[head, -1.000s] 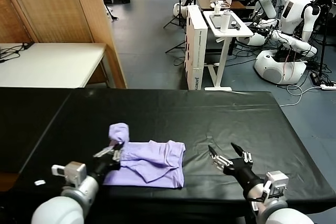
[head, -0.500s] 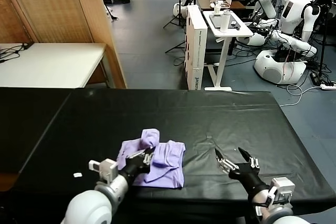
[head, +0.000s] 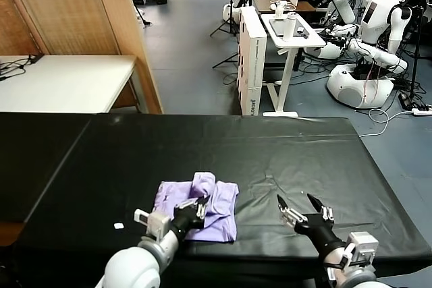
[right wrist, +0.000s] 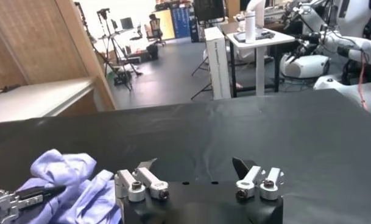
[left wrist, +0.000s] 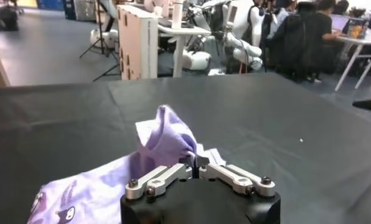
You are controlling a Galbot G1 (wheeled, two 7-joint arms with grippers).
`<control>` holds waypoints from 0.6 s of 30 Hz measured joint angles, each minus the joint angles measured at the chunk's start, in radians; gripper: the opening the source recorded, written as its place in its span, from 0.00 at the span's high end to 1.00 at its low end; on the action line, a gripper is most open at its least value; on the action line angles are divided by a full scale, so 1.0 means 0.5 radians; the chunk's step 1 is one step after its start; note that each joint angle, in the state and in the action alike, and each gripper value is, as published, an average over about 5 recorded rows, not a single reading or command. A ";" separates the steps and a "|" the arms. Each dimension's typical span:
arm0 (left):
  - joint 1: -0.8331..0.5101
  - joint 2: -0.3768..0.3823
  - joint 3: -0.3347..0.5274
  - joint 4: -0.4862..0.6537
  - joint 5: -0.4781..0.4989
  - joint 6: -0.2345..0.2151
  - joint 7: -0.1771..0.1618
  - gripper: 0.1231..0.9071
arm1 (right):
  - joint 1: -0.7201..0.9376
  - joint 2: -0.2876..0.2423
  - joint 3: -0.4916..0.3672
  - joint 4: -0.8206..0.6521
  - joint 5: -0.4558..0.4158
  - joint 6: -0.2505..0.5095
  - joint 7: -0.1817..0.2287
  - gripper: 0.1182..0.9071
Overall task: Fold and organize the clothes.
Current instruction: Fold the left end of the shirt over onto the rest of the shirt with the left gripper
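The lavender T-shirt (head: 196, 207) lies partly folded on the black table (head: 223, 146) near its front edge. My left gripper (head: 200, 203) is shut on a raised fold of the shirt (left wrist: 167, 137) and holds it over the middle of the garment; a dark purple print shows on the flat part (left wrist: 63, 210). My right gripper (head: 300, 204) is open and empty, hovering over bare table to the right of the shirt. In the right wrist view its fingertips (right wrist: 243, 164) are spread wide, and the shirt (right wrist: 63, 176) with the left gripper shows beside them.
A small white part of my left arm shows left of the shirt. A white desk (head: 61, 82) stands beyond the table at the left. A white stand (head: 287, 32) and other robots (head: 378, 25) stand far behind.
My left gripper has carried the held part of the shirt rightward, from the shirt's left edge over onto its middle. The right gripper stays open and has drawn back a little.
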 joint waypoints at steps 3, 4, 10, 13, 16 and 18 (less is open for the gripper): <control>0.013 -0.001 0.004 -0.018 -0.005 -0.028 0.010 0.87 | 0.000 0.002 -0.005 0.001 -0.002 0.000 0.000 0.00; 0.016 -0.002 0.006 -0.025 -0.007 -0.033 0.014 0.81 | 0.000 0.003 -0.006 0.001 -0.002 0.000 0.000 0.00; 0.043 -0.007 -0.010 -0.065 -0.025 -0.103 0.023 0.33 | -0.003 0.006 -0.015 0.001 -0.005 0.001 -0.004 0.00; 0.064 0.001 -0.050 -0.096 -0.074 -0.149 0.020 0.12 | 0.007 0.011 -0.034 -0.008 -0.008 0.001 -0.006 0.00; 0.092 0.021 -0.121 -0.137 -0.111 -0.123 0.004 0.02 | 0.023 0.021 -0.053 -0.021 -0.009 0.001 -0.006 0.00; 0.116 0.039 -0.182 -0.167 -0.147 -0.055 -0.025 0.01 | 0.029 0.028 -0.062 -0.028 -0.009 0.001 -0.007 0.00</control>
